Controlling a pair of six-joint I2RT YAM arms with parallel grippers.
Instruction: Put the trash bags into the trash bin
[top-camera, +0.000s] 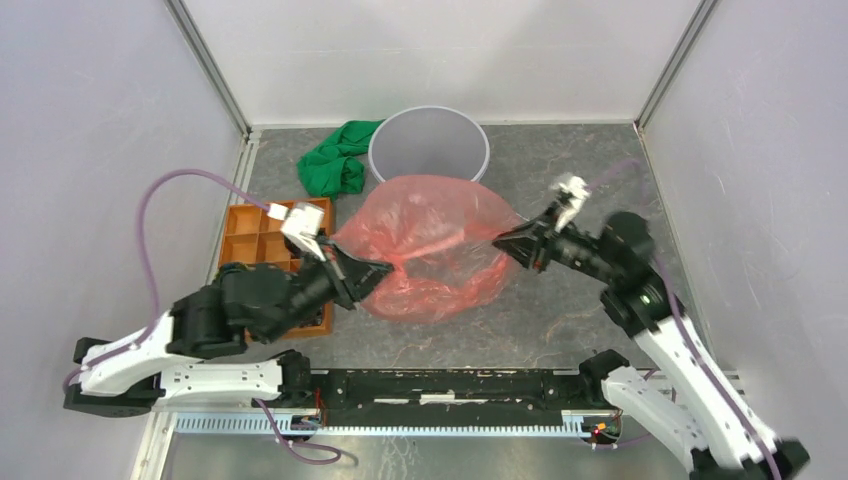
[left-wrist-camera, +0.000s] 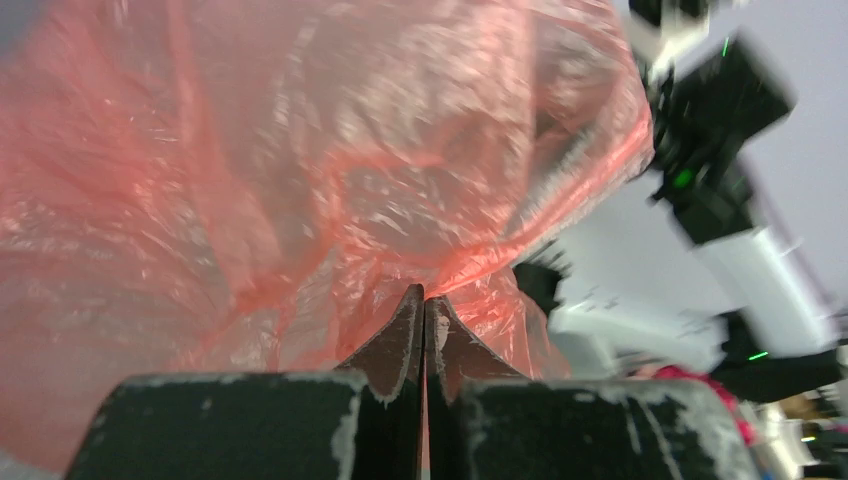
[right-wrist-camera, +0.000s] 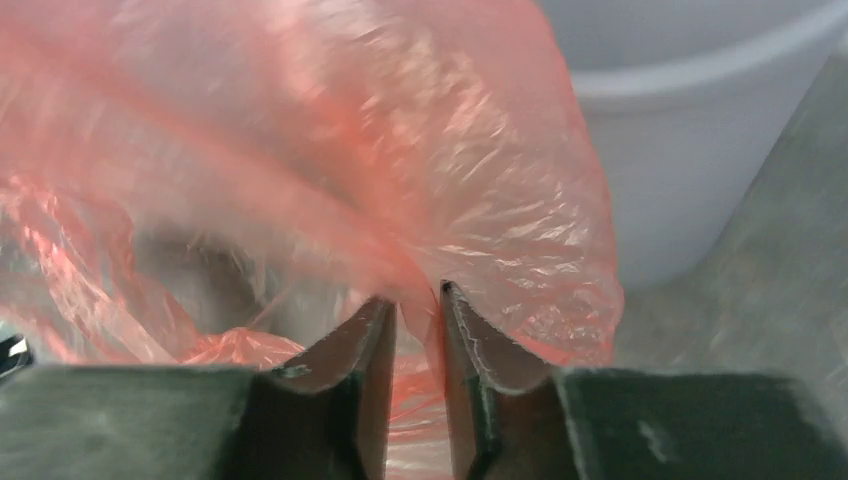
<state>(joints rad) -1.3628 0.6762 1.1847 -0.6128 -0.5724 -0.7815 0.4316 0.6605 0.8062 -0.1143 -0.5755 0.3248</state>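
The bag (top-camera: 430, 245) is out of the bin (top-camera: 430, 140). It billows, red and glossy, in a big puffed heap between the two grippers, and its far edge laps up against the bin's near wall. Nothing red shows inside the bin, whose grey inside is bare as far as the overhead view reaches.

The left gripper (top-camera: 375, 270) is at the bag's left flank. Its wrist view shows the fingers (left-wrist-camera: 410, 330) pressed flat together with a twist of film gathered right at their tips, so that's a firm pinch on the bag.

Across the way, the right gripper (top-camera: 505, 240) noses into the opposite flank. Up close its fingers (right-wrist-camera: 370, 340) stand a little apart, and pink film lies in the narrow gap without being visibly clamped. So that side looks loose, and the bag is held from the left alone. From this wrist the bin sits just beyond the fingertips, up and to the right, behind the plastic.

By the look of it the task is early. The bag has been brought to the bin but none of it is in, so lifting it over the rim and stuffing it down are both left to do.

Off beyond the left gripper lie a green cloth (top-camera: 335, 165) and an orange tray (top-camera: 262, 235), neither in play.
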